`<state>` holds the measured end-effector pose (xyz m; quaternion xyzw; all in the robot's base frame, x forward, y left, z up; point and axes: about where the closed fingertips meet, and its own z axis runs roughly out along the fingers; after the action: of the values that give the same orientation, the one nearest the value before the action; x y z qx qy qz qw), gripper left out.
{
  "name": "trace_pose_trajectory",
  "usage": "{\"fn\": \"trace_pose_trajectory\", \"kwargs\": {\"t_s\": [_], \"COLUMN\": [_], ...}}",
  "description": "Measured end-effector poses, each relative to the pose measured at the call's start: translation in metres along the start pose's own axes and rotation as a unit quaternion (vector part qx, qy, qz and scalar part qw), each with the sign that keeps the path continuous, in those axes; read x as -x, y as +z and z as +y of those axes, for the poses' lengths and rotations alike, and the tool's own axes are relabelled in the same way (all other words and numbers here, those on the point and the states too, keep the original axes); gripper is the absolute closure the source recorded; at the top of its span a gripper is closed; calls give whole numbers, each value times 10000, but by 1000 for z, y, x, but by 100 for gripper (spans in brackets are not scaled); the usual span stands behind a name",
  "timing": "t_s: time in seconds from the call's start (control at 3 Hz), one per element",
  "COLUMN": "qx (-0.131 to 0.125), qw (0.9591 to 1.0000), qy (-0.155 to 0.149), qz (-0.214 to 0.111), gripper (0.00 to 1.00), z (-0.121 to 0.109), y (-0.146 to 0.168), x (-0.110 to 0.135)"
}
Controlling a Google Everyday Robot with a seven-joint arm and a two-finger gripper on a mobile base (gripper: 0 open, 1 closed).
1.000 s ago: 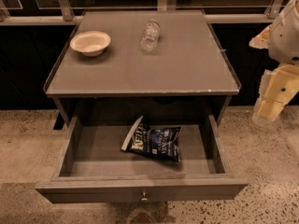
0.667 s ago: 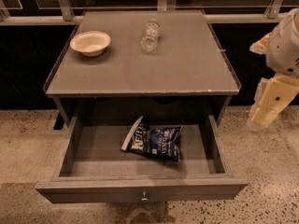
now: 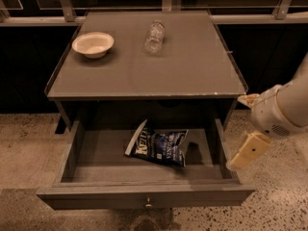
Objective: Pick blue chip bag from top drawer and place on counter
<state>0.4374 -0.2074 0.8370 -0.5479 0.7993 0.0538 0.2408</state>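
Observation:
The blue chip bag (image 3: 160, 147) lies flat in the middle of the open top drawer (image 3: 144, 196), white end strip to the left, "Kettle" lettering showing. The counter (image 3: 192, 71) is the grey tabletop above the drawer. My gripper (image 3: 239, 132) hangs at the right, just outside the drawer's right wall, level with the drawer and well right of the bag. Its two cream fingers (image 3: 248, 150) are spread apart and hold nothing. The arm enters from the right edge.
A white bowl (image 3: 93, 44) sits at the counter's back left. A clear plastic bottle (image 3: 154, 36) lies on its side at the back middle. A railing runs behind the counter. Speckled floor (image 3: 29, 143) surrounds the drawer.
My gripper has moved down and to the left, from beside the counter's right edge to beside the drawer's right wall. The bag, bowl and bottle have not moved.

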Motion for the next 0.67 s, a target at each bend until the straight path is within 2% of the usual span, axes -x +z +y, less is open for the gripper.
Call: {"fn": "trace_pose_trajectory", "kwargs": {"t_s": [0.33, 0.67], "qx": [-325, -138], "qw": [9993, 9992], "qy": [33, 246], "qz": [-184, -285], "gripper": [0, 0], "z": [-18, -10], "y": [4, 20], "x": [6, -5]}}
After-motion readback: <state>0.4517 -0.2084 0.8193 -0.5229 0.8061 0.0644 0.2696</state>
